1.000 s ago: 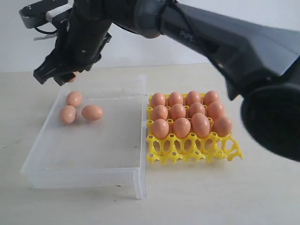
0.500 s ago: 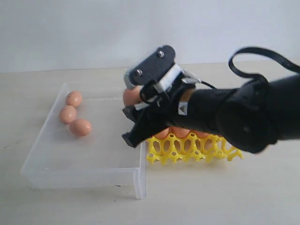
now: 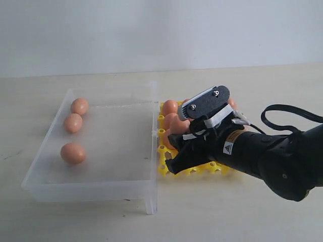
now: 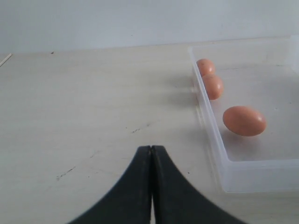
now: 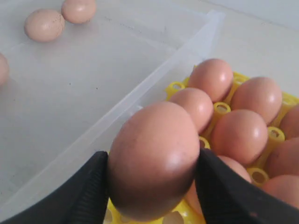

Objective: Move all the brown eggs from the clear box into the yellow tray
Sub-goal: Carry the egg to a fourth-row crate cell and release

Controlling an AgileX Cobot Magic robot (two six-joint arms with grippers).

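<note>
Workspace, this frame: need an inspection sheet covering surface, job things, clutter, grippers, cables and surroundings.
Surface: pale tabletop, faint scuff marks.
Clear box: three brown eggs lie loose inside, along its far-from-tray side.
Yellow tray: beside the box, holds seated eggs; the arm hides the count.
Clutter: nothing seen.
Right gripper: shut on the held egg, above the tray's edge nearest the box.
Left gripper: shut, empty, over bare table beside the box.
Cables: black cable loops off the right arm, clear of the eggs.
Surroundings: plain white wall.
</note>
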